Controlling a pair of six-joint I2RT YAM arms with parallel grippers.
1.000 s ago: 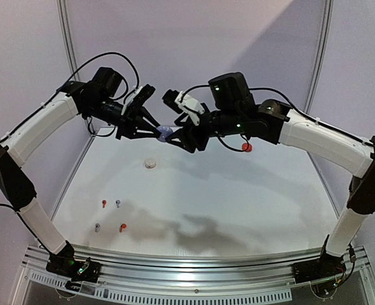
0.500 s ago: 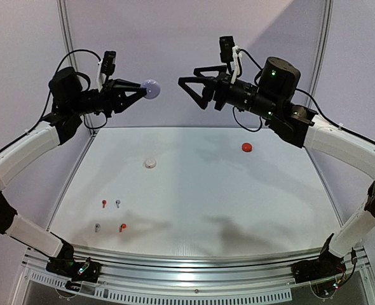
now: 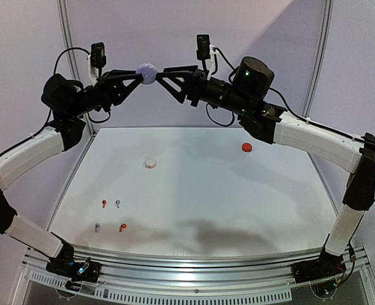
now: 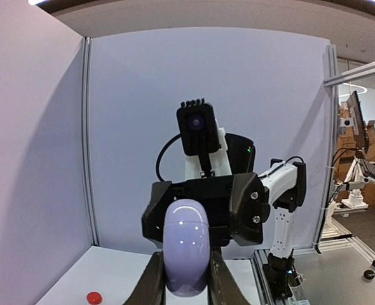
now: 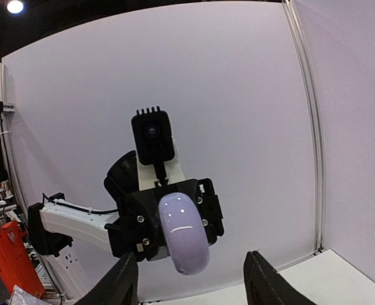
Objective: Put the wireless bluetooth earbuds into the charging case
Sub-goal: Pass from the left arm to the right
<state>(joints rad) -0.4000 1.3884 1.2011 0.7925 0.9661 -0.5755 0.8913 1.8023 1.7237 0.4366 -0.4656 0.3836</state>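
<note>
Right fingers (image 5: 122, 283) neared left-held lavender case (image 3: 147, 72).

Desk (image 3: 238, 203): white, matte, with soft shadows on the near half.
Back wall (image 3: 194, 25): pale lavender panels between metal posts.
Rail (image 3: 194, 262): slotted aluminium along the desk's near edge.
Orange bag (image 5: 8, 254): outside the enclosure.
Cardboard boxes (image 4: 373, 152): stacked, also outside.

earbuds (image 3: 103, 203) tiny specks, shapes indistinct
</note>
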